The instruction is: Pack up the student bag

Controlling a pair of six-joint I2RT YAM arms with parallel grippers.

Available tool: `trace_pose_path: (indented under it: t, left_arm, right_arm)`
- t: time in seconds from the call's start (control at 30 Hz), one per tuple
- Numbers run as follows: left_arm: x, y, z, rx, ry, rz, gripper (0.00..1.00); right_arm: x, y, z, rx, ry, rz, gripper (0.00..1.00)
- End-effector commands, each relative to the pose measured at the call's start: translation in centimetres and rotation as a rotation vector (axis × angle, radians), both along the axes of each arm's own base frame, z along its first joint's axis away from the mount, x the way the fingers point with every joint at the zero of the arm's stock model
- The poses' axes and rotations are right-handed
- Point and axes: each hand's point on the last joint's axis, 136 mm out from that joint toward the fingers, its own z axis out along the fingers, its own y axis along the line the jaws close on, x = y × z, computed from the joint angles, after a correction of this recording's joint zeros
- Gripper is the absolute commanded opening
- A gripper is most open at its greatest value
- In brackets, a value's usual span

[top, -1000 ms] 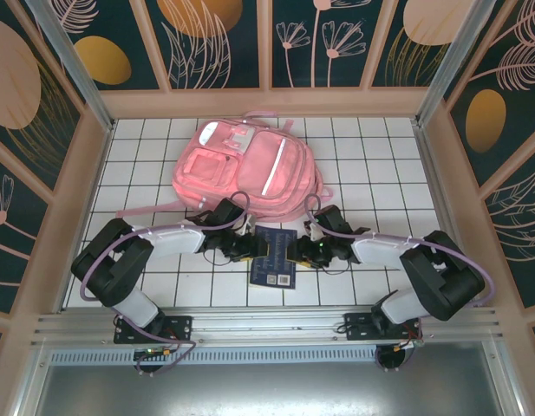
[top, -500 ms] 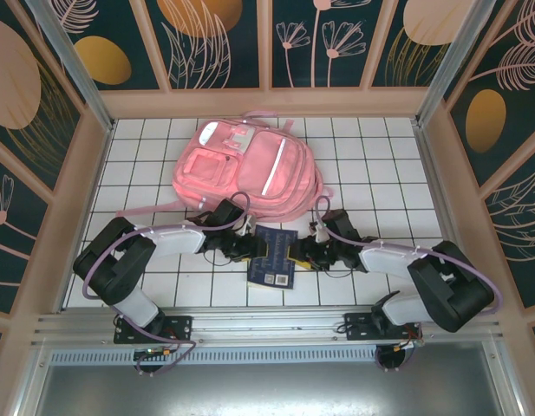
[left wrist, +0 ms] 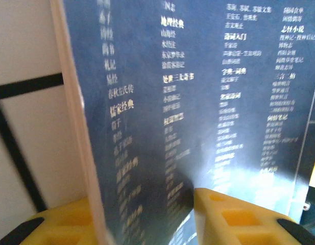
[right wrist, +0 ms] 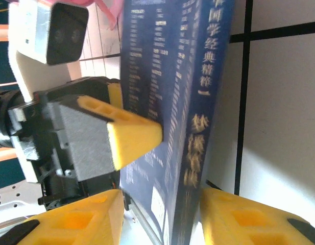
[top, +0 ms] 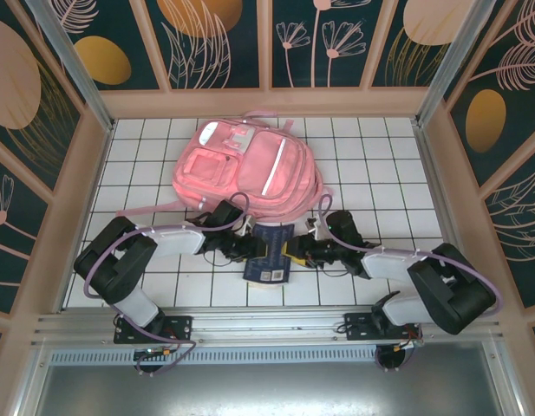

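Since a second ago the book (top: 271, 253) has tipped up from lying flat onto its edge, and the right gripper (top: 295, 252) has risen a little and turned. We see the student bag (top: 250, 169) lying flat in the upper middle, just above both sets of fingers and touching neither. The right gripper's fingers (right wrist: 249, 219) stand part-way open, clamped across the book at its spine. The left gripper (top: 255, 250) straddles the book's opposite side and grips it between its pads. What the bag holds we cannot make out.
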Motion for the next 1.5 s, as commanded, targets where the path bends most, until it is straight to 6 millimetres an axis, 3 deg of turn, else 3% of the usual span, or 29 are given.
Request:
trace_pose_path:
  t: [0.0, 0.23, 0.33, 0.4, 0.47, 0.63, 0.73, 0.83, 0.97, 1.1, 1.27, 1.47]
  left_arm:
    - [-1.2, -0.7, -0.3, -0.040, 0.038, -0.036, 0.39]
    - [-1.3, -0.7, -0.4, -0.038, 0.040, -0.038, 0.39]
    - [-1.0, -0.8, 0.1, -0.036, 0.029, -0.045, 0.42]
    - [-0.6, -0.7, 0.7, -0.020, 0.004, -0.042, 0.49]
    - [-0.1, -0.3, 1.4, 0.009, -0.023, -0.025, 0.54]
    - [0.6, 2.2, 1.8, 0.127, -0.072, 0.028, 0.63]
    - [0.8, 3.6, 2.1, 0.126, -0.084, 0.053, 0.64]
    - [2.0, 3.0, 5.1, 0.019, -0.152, 0.052, 0.64]
    - [2.7, -0.1, 13.9, -0.283, -0.319, -0.036, 0.69]
    - [2.9, -0.8, 21.2, -0.419, -0.513, -0.086, 0.73]
    - [2.2, -0.9, 25.4, -0.517, -0.615, -0.132, 0.72]
    - [1.4, -1.1, 28.1, -0.634, -0.645, -0.148, 0.73]
  right_arm:
    - [0.7, 0.8, 0.3, 0.002, -0.056, 0.023, 0.44]
    - [0.8, 0.1, -0.8, -0.049, -0.062, -0.001, 0.39]
    - [1.1, -0.1, -0.5, -0.066, -0.082, -0.012, 0.27]
    - [1.4, -0.3, -0.4, -0.095, -0.091, -0.020, 0.10]
    - [1.7, -0.6, 0.0, -0.116, -0.109, -0.024, 0.00]
    - [2.5, -2.0, 2.5, -0.185, -0.185, -0.059, 0.00]
    - [2.2, -2.1, 5.6, -0.155, -0.256, -0.033, 0.00]
    - [1.5, -1.4, 9.6, -0.068, -0.347, 0.025, 0.00]
    - [0.7, -0.5, 14.9, 0.038, -0.453, 0.089, 0.00]
    - [-0.2, 0.2, 19.5, 0.131, -0.567, 0.156, 0.00]
    - [-1.7, 0.5, 25.0, 0.253, -0.715, 0.228, 0.00]
    - [-2.4, 0.2, 28.7, 0.289, -0.813, 0.241, 0.00]
